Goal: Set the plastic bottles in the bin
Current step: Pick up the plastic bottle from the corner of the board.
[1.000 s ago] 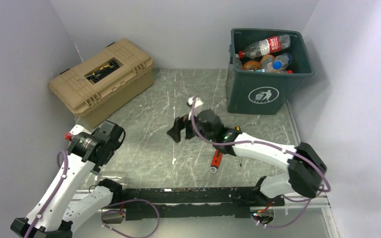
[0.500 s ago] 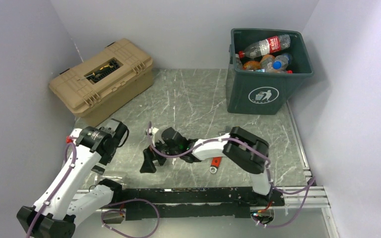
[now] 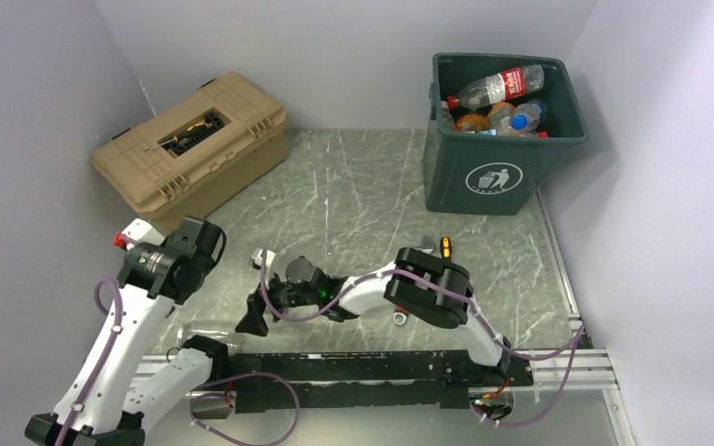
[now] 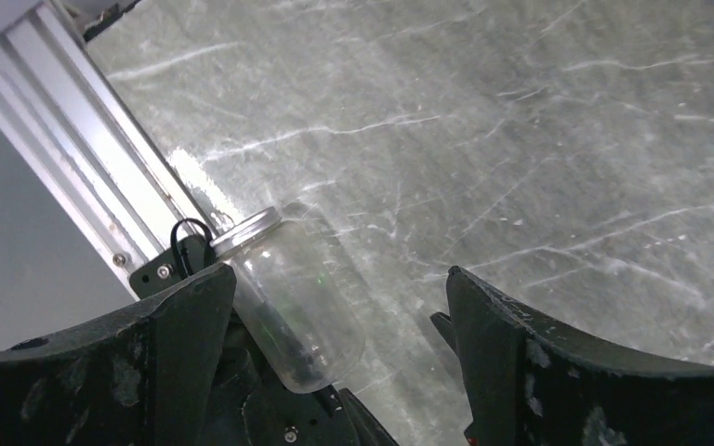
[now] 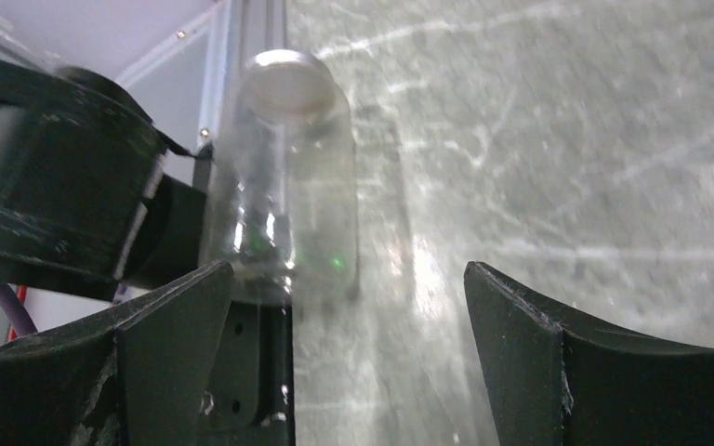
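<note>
The only clear bottle [image 3: 206, 327] seen outside the bin [image 3: 502, 172] lies on its side at the near edge of the table [image 3: 353, 186], against the metal rail [image 4: 84, 158] and well apart from the bin. The right gripper [image 5: 349, 269] faces it low with jaws spread wide and empty, and the left gripper [image 4: 339, 274] hangs above it, also open and empty. To grip well, the right jaws likely need to straddle the middle of the body, not the cap, staying off the rail, while the left arm keeps out of the way.
</note>
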Available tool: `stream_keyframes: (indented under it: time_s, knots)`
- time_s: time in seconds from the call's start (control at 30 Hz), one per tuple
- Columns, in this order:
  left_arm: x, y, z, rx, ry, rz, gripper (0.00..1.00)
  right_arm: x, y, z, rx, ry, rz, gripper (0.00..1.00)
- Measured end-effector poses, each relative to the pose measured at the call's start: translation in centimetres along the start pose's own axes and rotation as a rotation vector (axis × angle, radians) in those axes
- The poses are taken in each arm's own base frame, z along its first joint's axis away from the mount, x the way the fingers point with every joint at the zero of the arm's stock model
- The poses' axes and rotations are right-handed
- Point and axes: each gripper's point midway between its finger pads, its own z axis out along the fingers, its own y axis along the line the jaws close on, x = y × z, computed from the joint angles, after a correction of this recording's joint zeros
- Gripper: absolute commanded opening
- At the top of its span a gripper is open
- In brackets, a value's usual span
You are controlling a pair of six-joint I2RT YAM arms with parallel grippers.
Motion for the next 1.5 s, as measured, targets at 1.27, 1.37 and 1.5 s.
stream_keyframes:
  time_s: [1.27,1.37,1.5]
  knots:
    - [-0.1,-1.2,-0.1,0.092,-0.007,0.101,0.91,3.8,2.0,3.2,-0.073,0.089,-0.121,0.69]
    - [0.0,-1.3,0.0,0.094,-0.002,0.101,0.91,3.8,1.9,2.6,-0.06,0.08,-0.125,0.63]
    - [0.1,-1.3,0.0,0.099,0.0,0.099,0.91,3.9,1.5,1.6,-0.027,0.068,-0.135,0.58]
